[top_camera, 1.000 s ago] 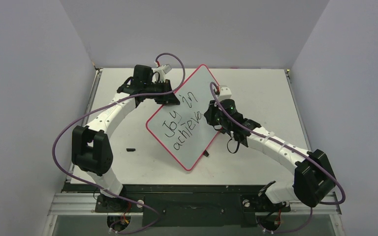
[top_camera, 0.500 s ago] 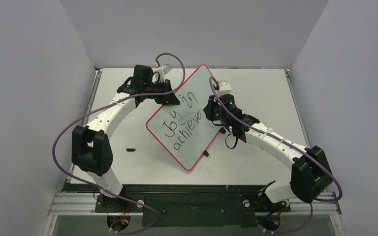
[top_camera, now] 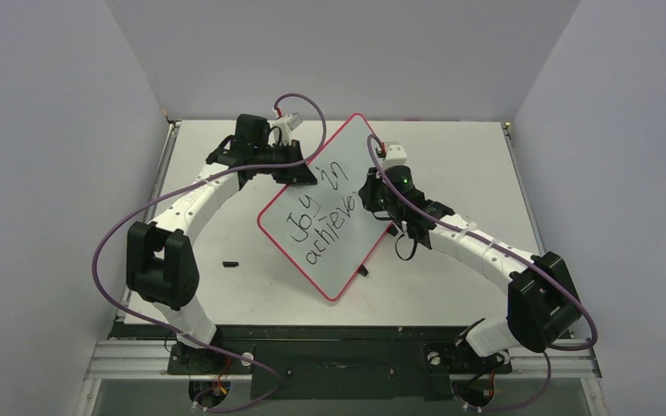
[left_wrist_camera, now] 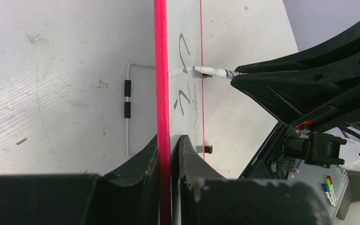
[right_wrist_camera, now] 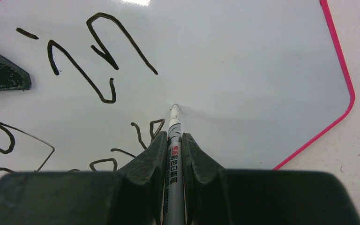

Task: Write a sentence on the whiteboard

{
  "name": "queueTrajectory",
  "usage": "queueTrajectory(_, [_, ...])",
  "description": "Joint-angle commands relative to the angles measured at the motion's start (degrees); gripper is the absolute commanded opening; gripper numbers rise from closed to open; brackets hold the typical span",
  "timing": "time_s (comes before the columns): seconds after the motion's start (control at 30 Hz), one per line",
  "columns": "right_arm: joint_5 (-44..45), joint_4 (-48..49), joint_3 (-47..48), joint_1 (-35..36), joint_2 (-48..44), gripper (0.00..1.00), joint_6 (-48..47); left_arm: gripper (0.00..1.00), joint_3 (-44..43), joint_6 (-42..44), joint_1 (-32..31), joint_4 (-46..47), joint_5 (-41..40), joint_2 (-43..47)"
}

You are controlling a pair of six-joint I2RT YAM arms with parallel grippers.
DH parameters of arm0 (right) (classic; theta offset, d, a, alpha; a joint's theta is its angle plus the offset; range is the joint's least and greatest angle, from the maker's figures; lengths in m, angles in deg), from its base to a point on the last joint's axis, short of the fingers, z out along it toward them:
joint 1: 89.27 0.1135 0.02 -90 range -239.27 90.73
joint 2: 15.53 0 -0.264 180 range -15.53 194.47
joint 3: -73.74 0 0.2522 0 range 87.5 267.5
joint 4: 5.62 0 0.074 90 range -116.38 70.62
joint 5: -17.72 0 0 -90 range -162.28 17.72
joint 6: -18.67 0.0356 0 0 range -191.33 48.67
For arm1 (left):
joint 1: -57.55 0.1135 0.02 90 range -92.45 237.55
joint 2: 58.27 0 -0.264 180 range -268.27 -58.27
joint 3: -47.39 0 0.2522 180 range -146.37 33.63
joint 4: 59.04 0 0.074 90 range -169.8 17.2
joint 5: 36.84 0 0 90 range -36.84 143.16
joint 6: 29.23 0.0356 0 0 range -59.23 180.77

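The whiteboard (top_camera: pixel 338 260) with a red rim lies diagonally mid-table. The sentence (top_camera: pixel 316 217) reads "Joy in" above "achieve". My left gripper (top_camera: pixel 299 176) is shut on the board's upper-left edge; in the left wrist view the jaws (left_wrist_camera: pixel 169 140) clamp the red rim (left_wrist_camera: pixel 161 70). My right gripper (top_camera: pixel 375 195) is over the board's right side, shut on a grey marker (right_wrist_camera: pixel 174 154). The marker tip points at bare board just past the last letters (right_wrist_camera: pixel 145 131); I cannot tell whether it touches. The marker also shows in the left wrist view (left_wrist_camera: pixel 211 71).
Black sleeves on a white wire show left of the board. A black clip (top_camera: pixel 363 271) sticks out at the board's lower right edge. A white wire loop (left_wrist_camera: pixel 127 108) lies behind the board. Grey walls enclose the table on three sides.
My right arm has shifted slightly toward the far side, carrying the marker along the board. The writing looks the same. The left gripper and the board have not moved.
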Motion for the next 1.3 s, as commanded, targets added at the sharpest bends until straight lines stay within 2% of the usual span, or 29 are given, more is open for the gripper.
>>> queueTrajectory(0.0, [-0.7,3.8,-2.72,-0.17,-0.64,0.0,1.03,0.0,0.48,9.32,-2.88,0.35,-6.46,-0.63])
queueTrajectory(0.4, [-1.01,4.04,-6.08,-0.1,-3.29,0.0,1.98,0.0,0.49,9.26,-2.93,0.4,-6.34,-0.68])
queueTrajectory(1.0, [-0.06,2.9,2.6,-0.55,1.95,0.0,0.86,0.0,0.56,9.3,-2.98,0.38,-6.41,-0.59])
queueTrajectory(1.27, [0.2,2.36,3.54,-1.79,3.31,0.0,0.74,0.0,0.58,9.26,-2.97,0.45,-6.35,-0.59])
